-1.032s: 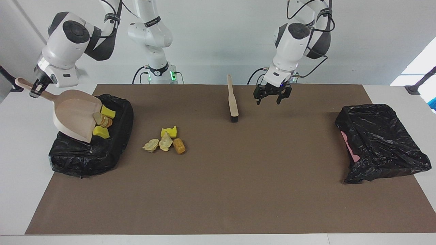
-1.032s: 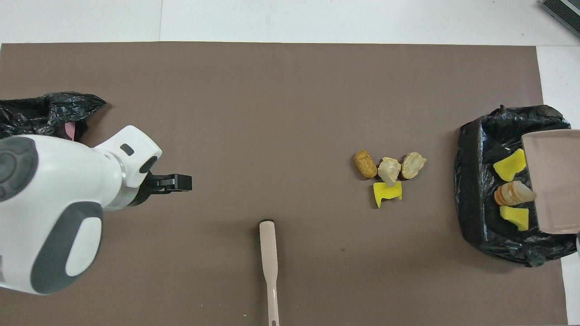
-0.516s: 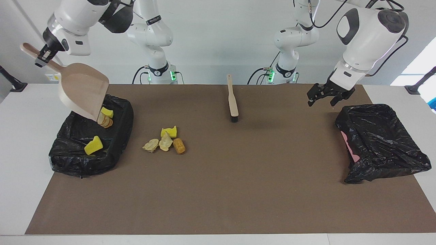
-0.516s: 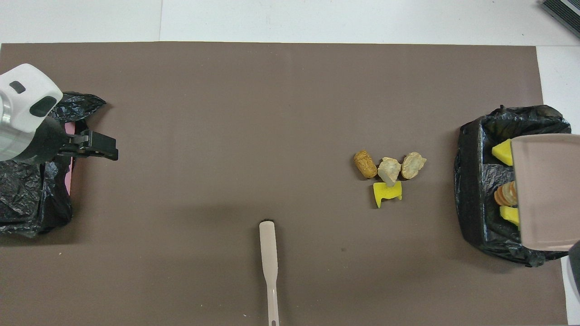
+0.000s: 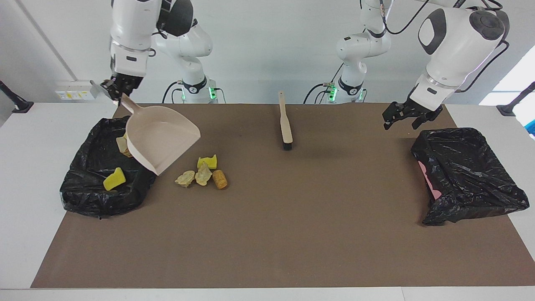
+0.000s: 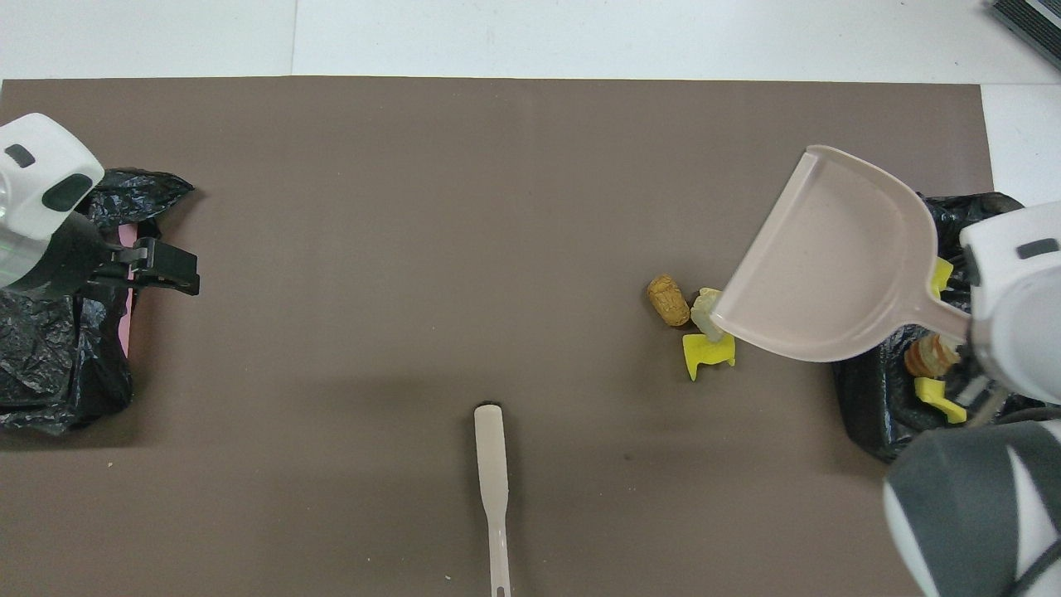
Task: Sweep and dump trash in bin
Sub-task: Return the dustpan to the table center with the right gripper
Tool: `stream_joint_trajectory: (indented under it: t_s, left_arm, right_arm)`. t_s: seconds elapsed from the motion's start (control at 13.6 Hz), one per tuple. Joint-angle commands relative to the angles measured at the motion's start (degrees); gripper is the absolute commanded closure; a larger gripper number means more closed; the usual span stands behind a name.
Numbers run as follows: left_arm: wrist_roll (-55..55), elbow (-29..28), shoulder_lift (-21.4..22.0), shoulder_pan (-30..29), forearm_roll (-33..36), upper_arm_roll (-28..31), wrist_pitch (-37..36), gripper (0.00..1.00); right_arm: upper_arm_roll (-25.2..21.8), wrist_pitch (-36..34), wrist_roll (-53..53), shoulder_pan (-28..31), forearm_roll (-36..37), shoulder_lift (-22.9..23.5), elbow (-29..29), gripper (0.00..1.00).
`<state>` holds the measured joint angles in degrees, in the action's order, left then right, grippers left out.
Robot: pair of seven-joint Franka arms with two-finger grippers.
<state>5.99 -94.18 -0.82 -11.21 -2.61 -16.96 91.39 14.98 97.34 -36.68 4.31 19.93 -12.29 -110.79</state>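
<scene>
A beige dustpan (image 5: 161, 142) is carried in the air by its handle, on which the right gripper (image 5: 118, 90) is clamped, over the edge of the black-lined bin (image 5: 83, 196) at the right arm's end of the table. The pan is seen empty, with its open lip pointing out toward the table's middle and hanging above the loose trash (image 5: 203, 172). That pile, a yellow sponge chunk (image 5: 207, 161), two pale wrinkly lumps (image 5: 194, 176) and a brown cork (image 5: 220, 179), lies on the brown mat just beside the bin, toward the middle of the table. Some pieces are already in the bin, among them a yellow chunk (image 5: 113, 179).

The brush (image 5: 286, 125) lies on the mat near the robots, its long axis running away from them, bristle head at the farther end. The left gripper (image 5: 404, 116) is held with fingers apart and empty near the second black-lined bin (image 5: 468, 175) at the left arm's end.

The pile is judged to lie between dustpan and brush, so the brush, closer to the free left arm's side, would need to be fetched for another sweep.
</scene>
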Motion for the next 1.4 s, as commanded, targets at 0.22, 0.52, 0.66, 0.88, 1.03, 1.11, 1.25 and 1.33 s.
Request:
stream_joint_trajectory:
  t_s: [0.22,0.52,0.66,0.88,1.03,1.11,1.25,1.33]
  left_arm:
    - [-1.0,6.0,-1.2,10.0,2.3,11.1,-4.8,0.00]
    - [-4.2,3.5,1.7,14.6,2.5,15.2,-4.5,0.00]
    - [-3.9,3.4,2.0,14.5,2.4,15.2,-4.7,0.00]
    - [-3.7,3.6,1.8,13.9,2.4,15.5,-3.9,0.00]
    - [-3.6,3.6,1.9,13.4,2.4,15.6,-4.0,0.00]
    - [-3.6,3.6,1.9,13.4,2.4,15.6,-4.0,0.00]
    - [-3.6,3.6,1.9,13.5,2.4,15.6,-4.0,0.00]
    - [-3.6,3.6,1.9,13.5,2.4,15.6,-4.0,0.00]
  right_arm:
    - [0.0,4.8,43.3,-12.8,-5.1,17.8,10.6,1.00]
    - [0.0,8.5,58.9,-16.9,-8.1,29.9,20.7,1.00]
    - [0.0,9.4,66.7,-18.2,-12.7,35.8,26.5,1.00]
    - [0.0,11.1,77.2,-24.2,-13.1,44.2,34.1,1.00]
    - [0.0,16.4,80.3,-26.5,-14.0,48.0,36.1,1.00]
    - [0.0,18.0,80.9,-27.7,-14.6,48.8,36.2,1.00]
    - [0.0,19.5,82.3,-28.4,-16.8,50.1,36.1,1.00]
    - [0.0,21.5,83.2,-29.4,-17.0,51.0,35.6,1.00]
